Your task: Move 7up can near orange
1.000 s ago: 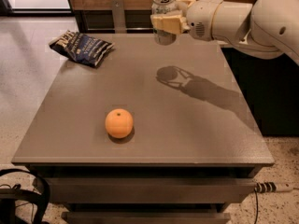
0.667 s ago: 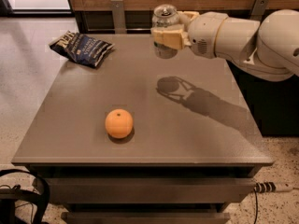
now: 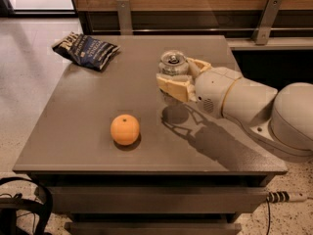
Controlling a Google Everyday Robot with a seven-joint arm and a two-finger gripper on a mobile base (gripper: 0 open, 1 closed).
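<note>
Camera view, and we start at the far left corner of the table (image 3: 73,131): the dark blue chip bag (image 3: 85,50) lies flat there, right where it lay a moment ago. Moving right, the orange (image 3: 124,129) sits on the near half of the tabletop with its stem dimple up, and it hasn't budged either.

Now the action. The 7up can (image 3: 173,62) was up over the table's far edge less than a second ago. It has dropped well down the view and come in over the middle of the tabletop, to the right of the orange and farther back, still clearly apart from it. The gripper (image 3: 178,77) has it clamped: the tan fingers (image 3: 171,87) are closed against the can's sides, one in front on the near side and one behind on the right.

The can is upright, its long axis vertical and its shiny pull-tab top facing up towards the camera. It's in the air, not on the table. Its shadow (image 3: 176,115) falls on the surface just below and in front, with a gap between can and shadow, though that gap is smaller than it was.

Further right, the white arm (image 3: 244,104) reaches in from the right edge. It sits lower and nearer than before, its bulky joints now over the table's right side, and its long shadow trails off towards the near right corner.
</note>
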